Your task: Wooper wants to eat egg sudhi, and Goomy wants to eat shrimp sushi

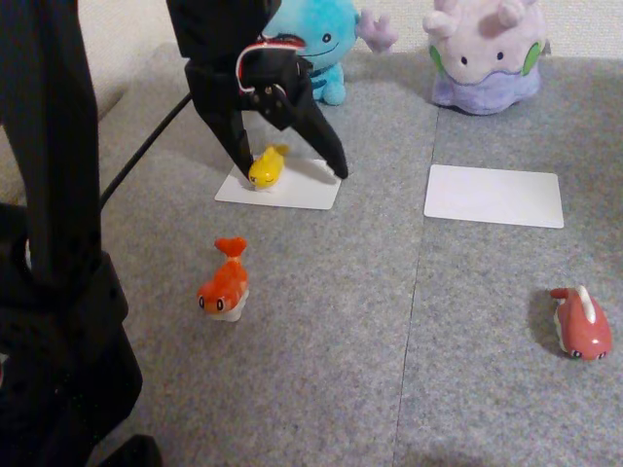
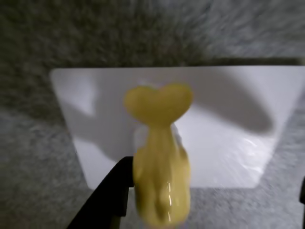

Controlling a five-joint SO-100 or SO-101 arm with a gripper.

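Gripper low over the left white card in the other view, black fingers spread wide apart in an inverted V, clamping nothing. Left fingertip touching or just beside egg sudhi; right fingertip well clear of it, near the card's right edge. Egg sudhi resting on the card, toward its left part, just in front of Wooper.

Wrist view, blurred: egg sudhi lying on the white card, forked tail toward the card's middle, body over the near edge. One black finger right beside the toy's left flank; contact vs. tiny gap hard to tell w/ the blur. Shadows of the fingers across the card.

Further out, other view: shrimp sushi upright on the carpet, near the card's front edge, tail up. Dark-red striped toy at far right, well apart from the rest. Second white card bare, in front of Goomy at the back right.

Surface: grey short-pile carpet tiles, seam running front to back btw. the two cards. Pale wall behind the plushes, cream floor strip at upper left. Black arm base filling the left edge, thin black cable slanting across the carpet.
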